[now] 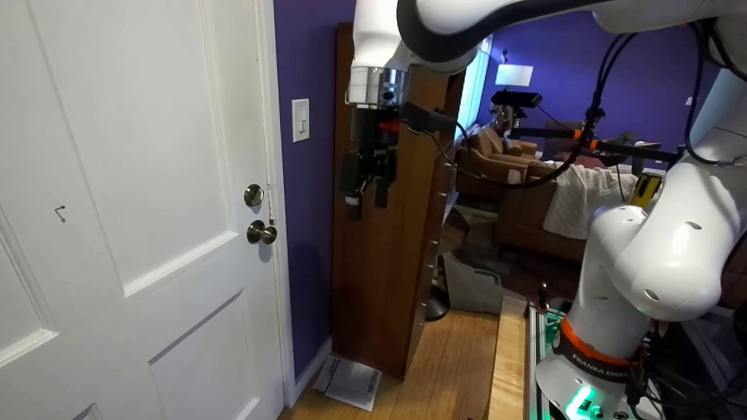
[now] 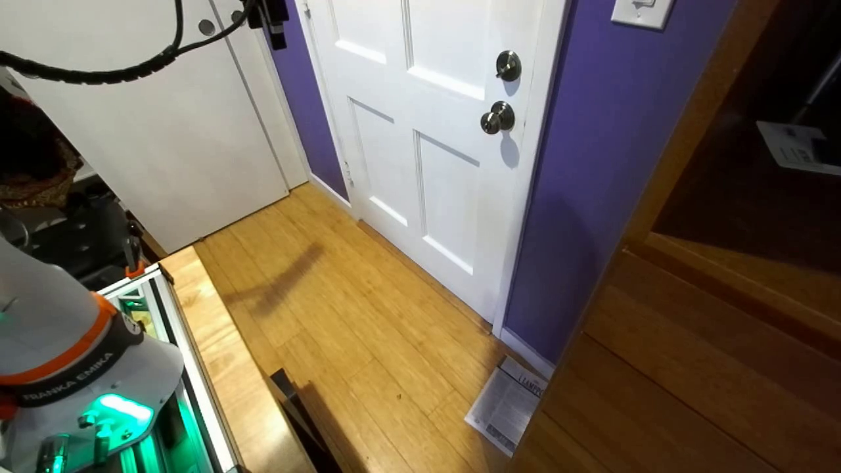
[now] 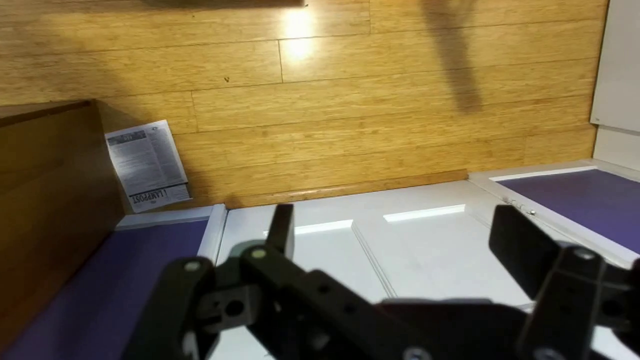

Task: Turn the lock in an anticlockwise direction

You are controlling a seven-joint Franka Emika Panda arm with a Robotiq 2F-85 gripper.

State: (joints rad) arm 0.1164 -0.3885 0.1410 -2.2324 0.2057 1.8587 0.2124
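Here hangs the gripper (image 3: 395,235), fingers (image 3: 520,250) spread wide, nothing in its hold, apart from the door (image 2: 453,184); there's the lock (image 2: 509,66), set on that white door just above the knob (image 2: 497,118); and look, the wooden cabinet (image 2: 696,341) has a flat white item (image 2: 792,144) lying inside.

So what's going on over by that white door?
A robot arm is meant to turn the lock anticlockwise; that's the round fitting above the knob on the white door. Its end effector hangs open and empty, pointing down, away from the lock. Nothing is being handled yet.
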